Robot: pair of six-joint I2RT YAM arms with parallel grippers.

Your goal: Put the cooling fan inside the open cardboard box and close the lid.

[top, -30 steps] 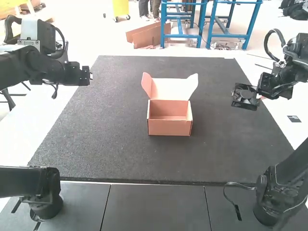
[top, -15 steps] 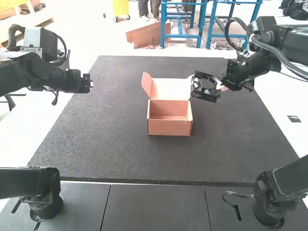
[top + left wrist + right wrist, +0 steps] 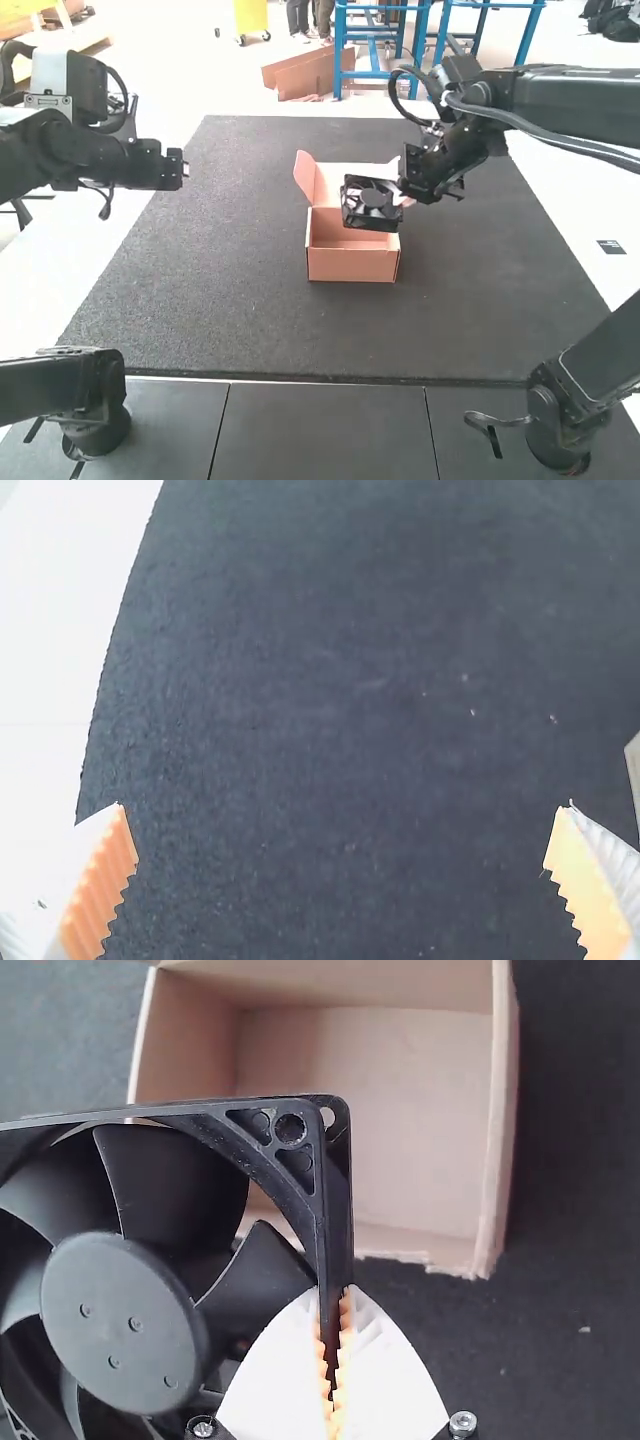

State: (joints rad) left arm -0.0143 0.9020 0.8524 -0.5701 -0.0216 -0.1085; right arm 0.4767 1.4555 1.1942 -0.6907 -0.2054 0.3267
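One right pincer [image 3: 408,193] grips the cooling fan [image 3: 368,206] above the cardboard box [image 3: 352,257]; left pincer [image 3: 181,167] gapes.

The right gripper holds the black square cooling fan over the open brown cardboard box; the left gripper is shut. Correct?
No: the left gripper is open, as the left wrist view shows. The right gripper does hold the black square cooling fan over the open brown cardboard box.

the cooling fan [image 3: 371,204] hangs over the cardboard box [image 3: 352,260], toward its right side; the left gripper [image 3: 186,166] is well left of the box.
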